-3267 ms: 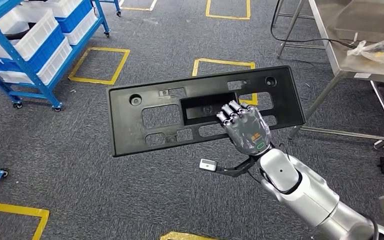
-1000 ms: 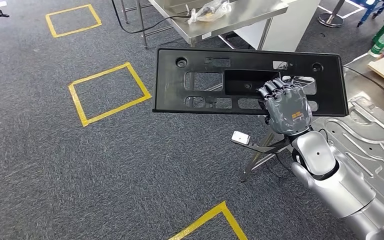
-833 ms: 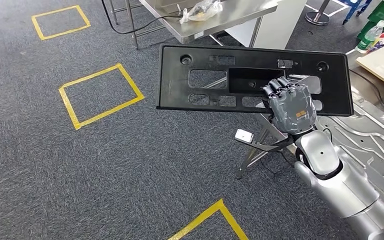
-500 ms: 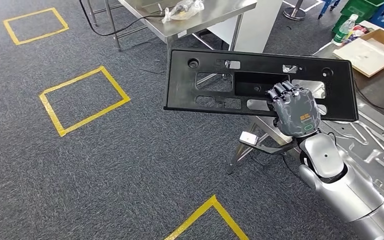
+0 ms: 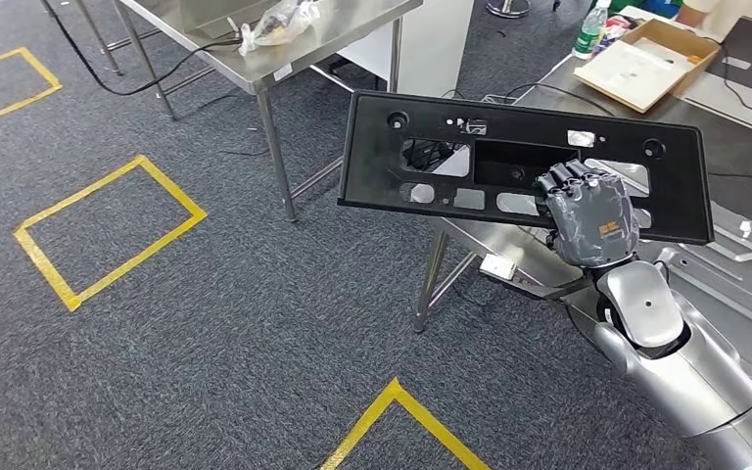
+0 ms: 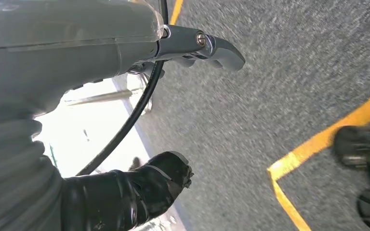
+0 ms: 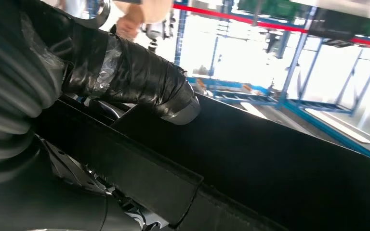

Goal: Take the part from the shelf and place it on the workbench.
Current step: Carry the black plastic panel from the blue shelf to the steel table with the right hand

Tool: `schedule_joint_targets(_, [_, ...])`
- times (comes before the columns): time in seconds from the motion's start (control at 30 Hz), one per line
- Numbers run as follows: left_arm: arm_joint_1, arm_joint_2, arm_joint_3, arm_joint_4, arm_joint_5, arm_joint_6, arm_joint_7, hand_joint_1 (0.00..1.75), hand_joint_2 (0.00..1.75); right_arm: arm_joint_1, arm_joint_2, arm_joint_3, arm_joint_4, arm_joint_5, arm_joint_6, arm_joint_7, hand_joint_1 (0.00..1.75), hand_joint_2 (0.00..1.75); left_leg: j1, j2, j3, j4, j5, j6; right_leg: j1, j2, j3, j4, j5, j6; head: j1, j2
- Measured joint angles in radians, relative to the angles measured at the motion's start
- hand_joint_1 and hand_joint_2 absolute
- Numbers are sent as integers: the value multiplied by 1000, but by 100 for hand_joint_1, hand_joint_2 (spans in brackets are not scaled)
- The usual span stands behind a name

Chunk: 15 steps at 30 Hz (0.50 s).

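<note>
The part is a long black plastic panel (image 5: 431, 147) with several cut-outs and a deep recess in its middle. My right hand (image 5: 592, 211) grips it at the recess and holds it level in the air, over the near corner of the workbench (image 5: 744, 162). In the right wrist view the taped thumb (image 7: 139, 77) presses on the panel's dark wall (image 7: 270, 163). My left hand (image 6: 125, 192) hangs over the carpet, thumb and fingers apart, holding nothing.
A stamped metal sheet (image 5: 734, 264) lies on the workbench under my right arm. Farther back on it are a cardboard box (image 5: 646, 59) and a bottle (image 5: 595, 29). A steel table (image 5: 352, 29) with a bagged item (image 5: 279, 15) stands behind. Yellow tape squares (image 5: 108, 230) mark the carpet.
The whole scene has shifted: the camera turned from the blue shelf toward the benches, which now sit closer. My right hand still holds the panel the same way.
</note>
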Motion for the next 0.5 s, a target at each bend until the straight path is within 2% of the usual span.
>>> schedule_joint_targets(0.07, [0,2,0,0,0,1,2,0,175,2,0,-8,1,-2,0,0,175,175,2,-32,50,-114,46,7,1,20,-5,7,-3,7,0,0])
schedule_joint_targets(0.1, [-1,2,0,0,0,2,3,0,175,3,0,-12,2,-2,1,0,175,175,1,-42,62,-141,51,10,0,29,-8,9,-3,12,0,0])
schedule_joint_targets(0.17, [-4,2,0,0,1,3,4,0,175,10,-1,-18,3,-3,2,0,175,175,-1,-29,66,-151,51,16,-2,46,-12,7,0,26,0,0])
schedule_joint_targets(0.2, [-6,2,0,0,1,4,4,0,175,15,-2,-21,3,-3,4,0,175,175,-1,-19,68,-157,55,22,-4,43,-13,9,-1,32,0,0])
schedule_joint_targets(0.27, [-6,1,0,0,2,4,4,0,175,21,-7,-32,3,-5,10,0,175,175,3,1,74,-172,63,34,-3,4,-34,51,-31,40,1,0])
schedule_joint_targets(0.33, [-2,0,0,0,2,4,5,0,175,25,-9,-42,4,-7,14,0,175,175,3,21,76,-177,65,38,-5,-44,-86,162,-92,49,2,0])
schedule_joint_targets(0.37, [-1,0,0,0,2,4,5,0,175,27,-8,-43,6,-8,15,0,175,175,3,30,76,-177,63,38,-9,-52,-115,221,-116,53,2,0])
schedule_joint_targets(0.4, [0,0,0,0,2,4,5,0,175,31,-8,-44,7,-9,16,1,175,175,2,41,76,-176,61,38,-11,-56,-133,258,-124,57,2,0])
schedule_joint_targets(0.43, [0,0,0,0,2,4,5,0,175,34,-8,-44,9,-11,17,1,175,175,2,51,76,-174,59,37,-14,-59,-134,261,-115,60,2,0])
schedule_joint_targets(0.47, [0,0,0,0,2,4,5,0,175,36,-8,-45,10,-12,17,1,175,175,2,61,78,-172,56,35,-15,-65,-114,223,-87,62,2,0])
schedule_joint_targets(0.5, [-1,0,0,0,2,4,5,0,175,37,-8,-47,11,-13,17,1,175,175,2,71,80,-169,52,32,-15,-77,-78,154,-51,62,2,0])
